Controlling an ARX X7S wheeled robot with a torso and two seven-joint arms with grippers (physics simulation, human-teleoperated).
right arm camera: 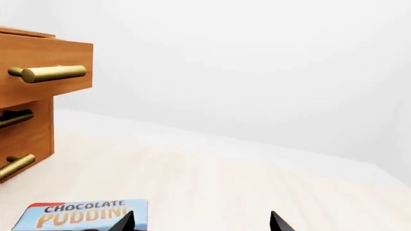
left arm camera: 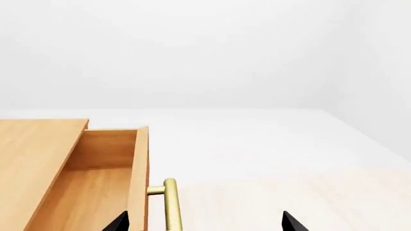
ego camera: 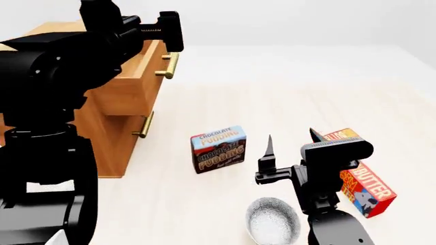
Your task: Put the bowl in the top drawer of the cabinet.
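The speckled white bowl sits on the floor in the head view, just below my right gripper, which is open and empty above it. The wooden cabinet stands at the left with its top drawer pulled out. The left wrist view looks into the empty top drawer, its brass handle between the spread tips of my open left gripper. In the right wrist view the right gripper is open over the floor beside the chocolate pudding box, and the drawer front shows far off.
A chocolate pudding box stands between the cabinet and the bowl, and its top shows beside one right fingertip. A red butter box lies right of the right arm. The lower drawer's handle is shut in.
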